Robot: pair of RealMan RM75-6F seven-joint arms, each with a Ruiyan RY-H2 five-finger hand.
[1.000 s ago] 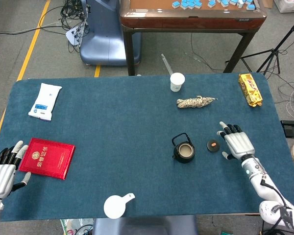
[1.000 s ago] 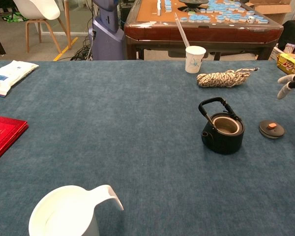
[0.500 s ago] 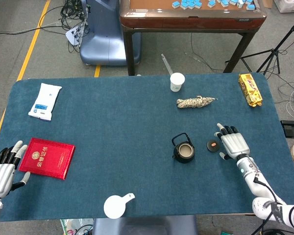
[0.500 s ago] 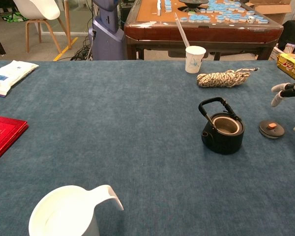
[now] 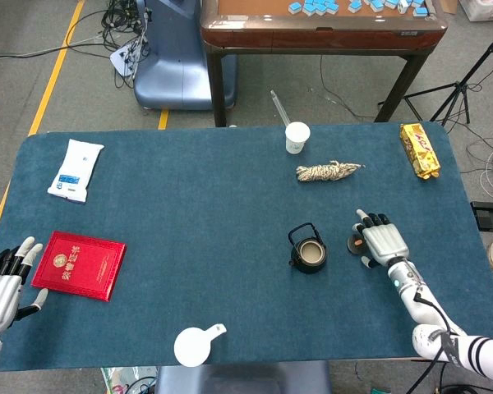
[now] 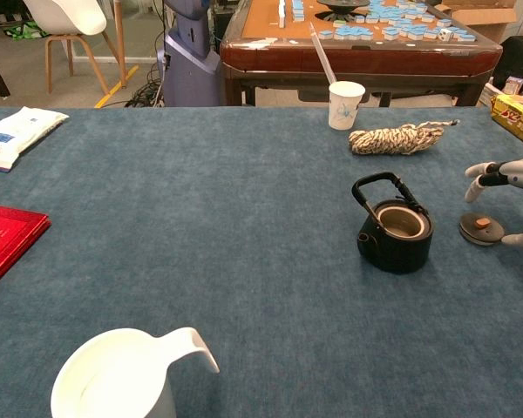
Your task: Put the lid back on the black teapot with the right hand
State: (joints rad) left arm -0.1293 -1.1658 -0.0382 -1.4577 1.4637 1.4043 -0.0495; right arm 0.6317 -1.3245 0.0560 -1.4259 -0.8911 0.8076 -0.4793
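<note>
Far off at the table's left edge, the left hand (image 5: 2,279) rests open. Then comes the open black teapot (image 5: 306,251), and just right of it the lid (image 6: 481,228), under the right hand's (image 5: 379,240) spread, empty fingers.

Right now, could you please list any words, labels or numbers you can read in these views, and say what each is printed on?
None can be read.
Red booklet: gold emblem and lettering, too small.
White packet: blue label, blurred.
Yellow packet: print illegible.
Paper cup: faint pattern, no legible text.
Blue tiles on the far table: no markings discernible.
</note>
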